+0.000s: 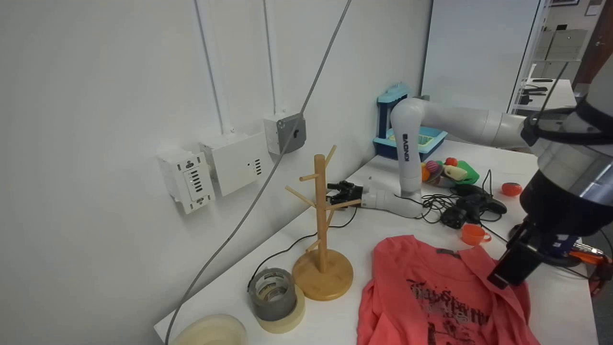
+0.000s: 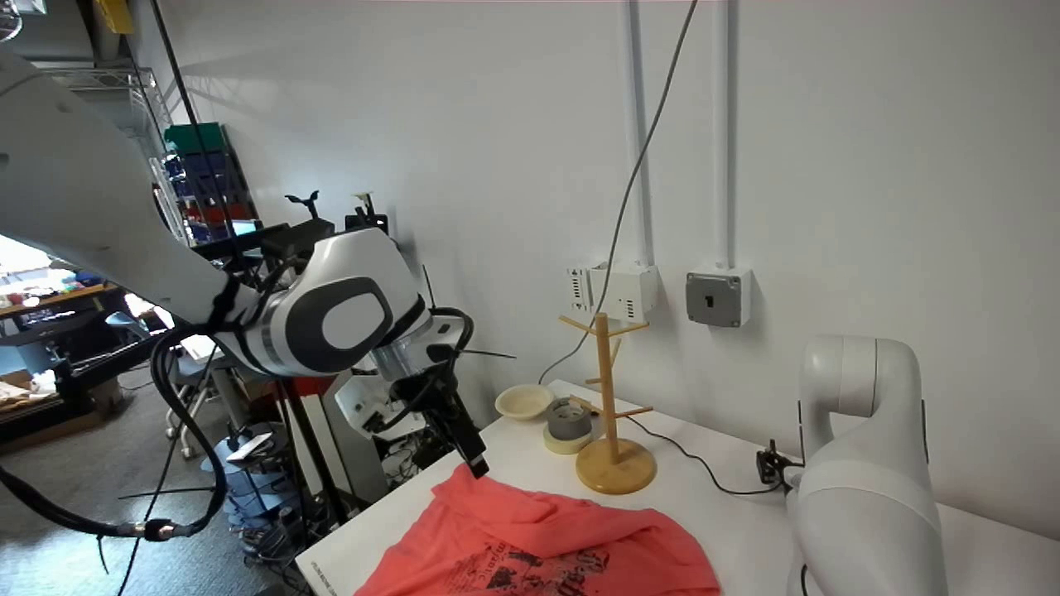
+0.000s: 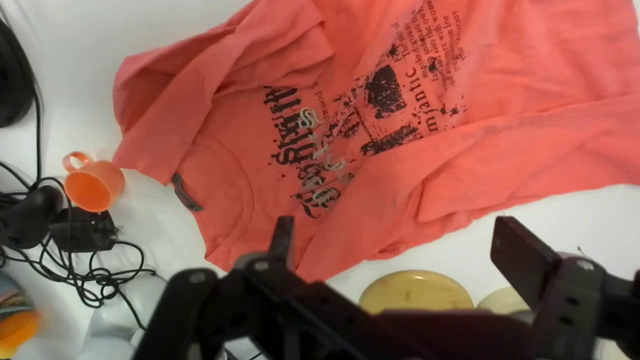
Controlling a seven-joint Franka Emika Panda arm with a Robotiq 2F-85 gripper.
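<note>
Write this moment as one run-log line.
black gripper: open, holding nothing | nearest, below: coral fabric shirt with dark print, on white table | beside shirt: orange handled cup, tan wooden peg stand

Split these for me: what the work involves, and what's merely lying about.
Likely involved: gripper, open and holding nothing; coral shirt, nearest to it.
Just lying about, it seems: orange cup, wooden mug tree, gray tape roll, beige tape roll, pale bowl.
</note>
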